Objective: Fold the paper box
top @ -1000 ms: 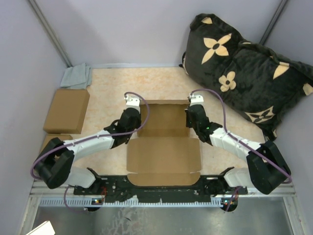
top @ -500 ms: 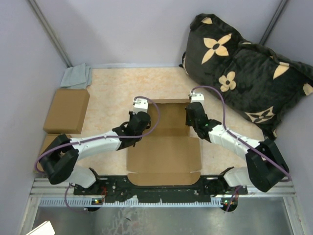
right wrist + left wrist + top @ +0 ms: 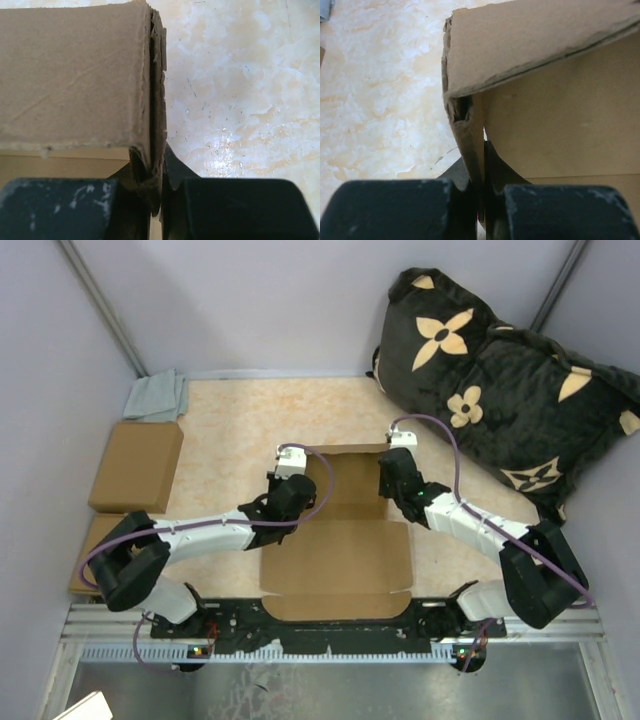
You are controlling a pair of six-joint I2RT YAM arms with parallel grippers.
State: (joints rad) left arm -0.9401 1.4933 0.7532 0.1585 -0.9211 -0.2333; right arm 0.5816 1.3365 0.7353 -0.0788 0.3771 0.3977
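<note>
The paper box [image 3: 335, 560] lies in the middle of the table, its near panel flat and its far part standing up between the two grippers. My left gripper [image 3: 291, 483] is shut on the box's left side wall [image 3: 470, 135], which stands upright between the jaws under a folded top flap [image 3: 530, 40]. My right gripper [image 3: 392, 475] is shut on the right side wall [image 3: 156, 115], a doubled layer of cardboard pinched on edge. In the wrist views, the left gripper [image 3: 482, 167] and the right gripper [image 3: 156, 172] show no gap beyond the cardboard.
Two smaller brown cardboard blocks [image 3: 137, 465] [image 3: 92, 532] lie along the left wall, with a grey cloth [image 3: 157, 395] behind them. A black pillow with tan flowers [image 3: 500, 380] fills the far right corner. A metal rail [image 3: 330, 650] runs along the near edge.
My left gripper has moved slightly to the right, with the left side wall still between its jaws. The right gripper has barely shifted.
</note>
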